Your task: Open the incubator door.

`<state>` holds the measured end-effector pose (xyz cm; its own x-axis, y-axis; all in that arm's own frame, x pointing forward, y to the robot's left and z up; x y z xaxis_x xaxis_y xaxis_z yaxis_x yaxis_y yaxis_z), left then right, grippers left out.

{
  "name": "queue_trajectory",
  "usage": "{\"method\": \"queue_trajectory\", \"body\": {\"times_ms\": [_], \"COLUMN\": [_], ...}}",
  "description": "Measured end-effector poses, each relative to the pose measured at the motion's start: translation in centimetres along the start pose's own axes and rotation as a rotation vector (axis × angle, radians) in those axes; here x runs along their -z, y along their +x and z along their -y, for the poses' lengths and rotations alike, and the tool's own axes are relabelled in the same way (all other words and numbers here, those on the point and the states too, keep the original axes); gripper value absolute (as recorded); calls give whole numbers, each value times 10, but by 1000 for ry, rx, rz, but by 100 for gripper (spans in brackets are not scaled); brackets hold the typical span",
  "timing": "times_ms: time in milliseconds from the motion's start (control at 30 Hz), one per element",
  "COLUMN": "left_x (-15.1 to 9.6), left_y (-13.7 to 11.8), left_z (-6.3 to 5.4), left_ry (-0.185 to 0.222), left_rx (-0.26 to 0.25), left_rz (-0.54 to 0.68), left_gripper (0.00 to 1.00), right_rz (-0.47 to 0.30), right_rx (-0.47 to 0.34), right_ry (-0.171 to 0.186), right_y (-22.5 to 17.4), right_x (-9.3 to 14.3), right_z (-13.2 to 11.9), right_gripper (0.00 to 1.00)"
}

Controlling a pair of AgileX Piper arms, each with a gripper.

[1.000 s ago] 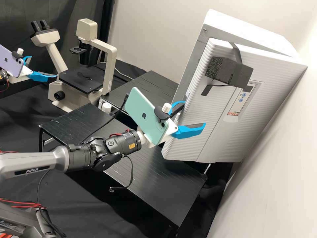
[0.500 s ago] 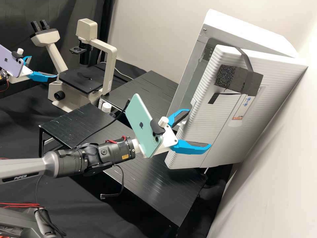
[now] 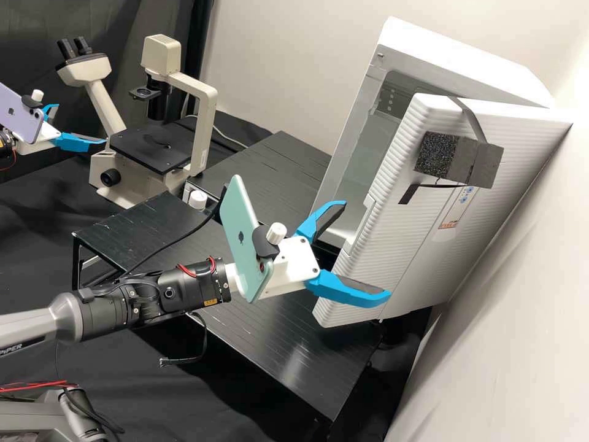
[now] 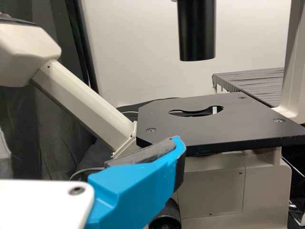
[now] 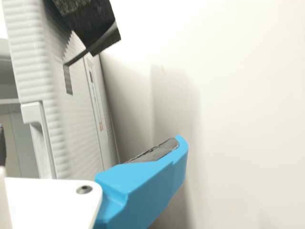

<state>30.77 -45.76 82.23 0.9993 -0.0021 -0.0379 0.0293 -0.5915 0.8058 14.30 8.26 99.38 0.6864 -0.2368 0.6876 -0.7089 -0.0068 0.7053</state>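
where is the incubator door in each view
High view: the door, right of centre, partly open.
Left wrist view: the microscope stage is there instead.
Right wrist view: slanting away, its ribbed edge nearest.
Shared landmark, high and right wrist views: dark foam block on the door.

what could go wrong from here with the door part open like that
The right gripper has a finger that appears to lie across the front of the incubator door, so a nudge inward might push the door shut. The foam block strapped on its front could perhaps hit the wall if the door swings much wider.
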Motion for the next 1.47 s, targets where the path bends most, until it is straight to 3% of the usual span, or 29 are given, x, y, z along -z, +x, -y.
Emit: {"method": "queue_trajectory", "body": {"times_ms": [133, 400, 567, 833, 900, 1033, 1100, 1267, 1467], "left_x": [0, 0, 0, 0, 0, 0, 0, 0, 0], "left_y": [0, 0, 0, 0, 0, 0, 0, 0, 0], "left_z": [0, 0, 0, 0, 0, 0, 0, 0, 0], "left_ry": [0, 0, 0, 0, 0, 0, 0, 0, 0], "left_rx": [0, 0, 0, 0, 0, 0, 0, 0, 0], "left_rz": [0, 0, 0, 0, 0, 0, 0, 0, 0], "left_gripper": [100, 100, 100, 100, 100, 100, 100, 100, 100], "right_rz": [-19, -149, -287, -456, -478, -506, -520, -551, -565], "right_rx": [11, -123, -65, 127, 182, 299, 336, 365, 395], "right_ry": [9, 51, 81, -26, -26, -4, 35, 94, 134], "right_y": [-10, -36, -45, -36, -32, -26, -23, -21, -18], "right_x": [0, 12, 27, 47, 48, 46, 44, 37, 32], "right_z": [1, -16, -8, 41, 55, 78, 86, 103, 119], "right_gripper": [100, 100, 100, 100, 100, 100, 100, 100, 100]}}
